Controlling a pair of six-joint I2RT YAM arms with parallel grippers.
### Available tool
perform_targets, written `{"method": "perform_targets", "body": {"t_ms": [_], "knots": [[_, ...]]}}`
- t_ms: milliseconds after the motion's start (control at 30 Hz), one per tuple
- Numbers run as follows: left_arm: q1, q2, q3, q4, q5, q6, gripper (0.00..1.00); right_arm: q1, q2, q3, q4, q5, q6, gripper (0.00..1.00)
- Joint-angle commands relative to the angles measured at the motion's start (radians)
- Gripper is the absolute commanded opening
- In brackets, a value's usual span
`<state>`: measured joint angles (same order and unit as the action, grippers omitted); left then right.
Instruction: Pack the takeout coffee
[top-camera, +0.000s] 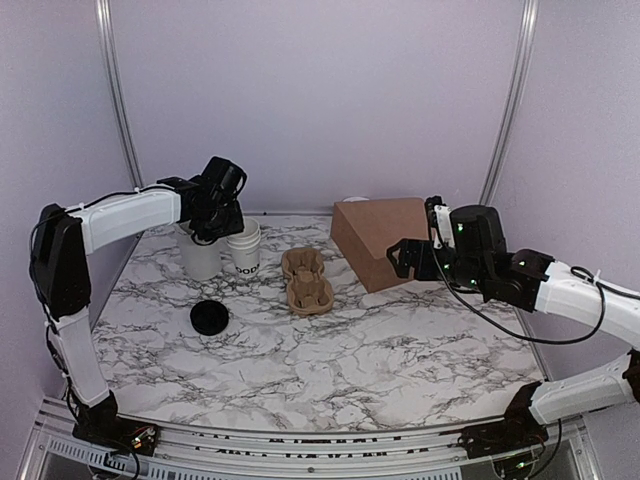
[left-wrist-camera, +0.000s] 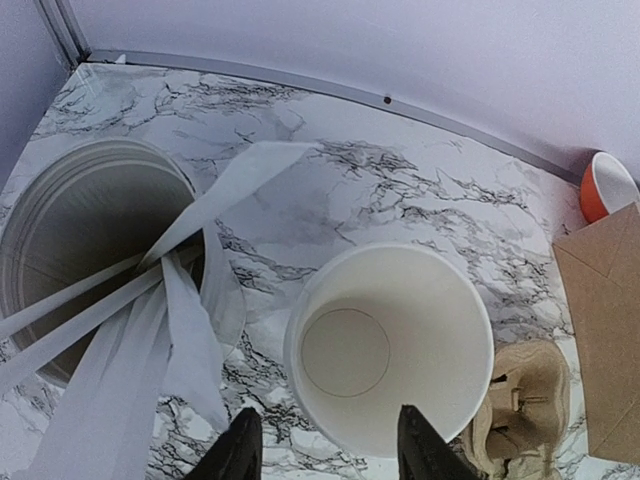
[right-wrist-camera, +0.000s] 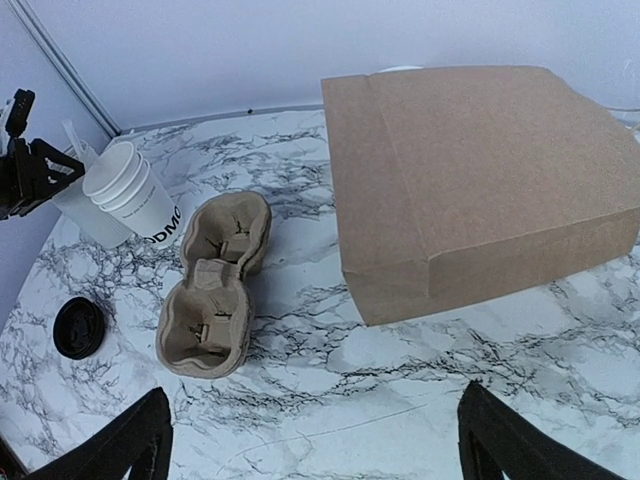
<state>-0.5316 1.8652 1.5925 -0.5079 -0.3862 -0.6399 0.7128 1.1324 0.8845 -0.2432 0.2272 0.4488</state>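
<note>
The takeout coffee cup (top-camera: 244, 248) stands at the back left, white with dark lettering and no lid on it. From the left wrist view I look straight into the cup (left-wrist-camera: 390, 345), which is empty. Its black lid (top-camera: 209, 318) lies flat on the marble nearer the front. My left gripper (top-camera: 212, 230) hangs just above the cup and the tumbler. In its own view, the left gripper (left-wrist-camera: 325, 440) has its jaws apart over the cup's near rim, gripping nothing. My right gripper (top-camera: 415, 255) hovers wide open above bare marble (right-wrist-camera: 315, 440), in front of the brown bag.
A tall white tumbler (top-camera: 200, 255) with white cutlery (left-wrist-camera: 170, 300) stands just left of the cup. The brown pulp carrier (top-camera: 306, 280) lies right of the cup. A brown paper bag (top-camera: 380, 240) lies at the back right, an orange bowl (left-wrist-camera: 605, 185) behind it.
</note>
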Motion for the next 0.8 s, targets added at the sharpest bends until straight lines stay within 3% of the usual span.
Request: {"method": "perform_targets", "body": {"t_ms": [0,200,767], "knots": [[0.016,0.048,0.061,-0.032,-0.004,0.035,0.44,-0.009,0.009,0.027,0.006,-0.010,0.007,0.96],[0.033,0.078,0.078,-0.036,-0.018,0.028,0.34,-0.009,0.000,0.020,0.014,-0.007,0.020,0.96],[0.045,0.128,0.107,-0.036,-0.012,0.017,0.24,-0.009,0.001,0.024,0.007,-0.008,0.016,0.96]]}}
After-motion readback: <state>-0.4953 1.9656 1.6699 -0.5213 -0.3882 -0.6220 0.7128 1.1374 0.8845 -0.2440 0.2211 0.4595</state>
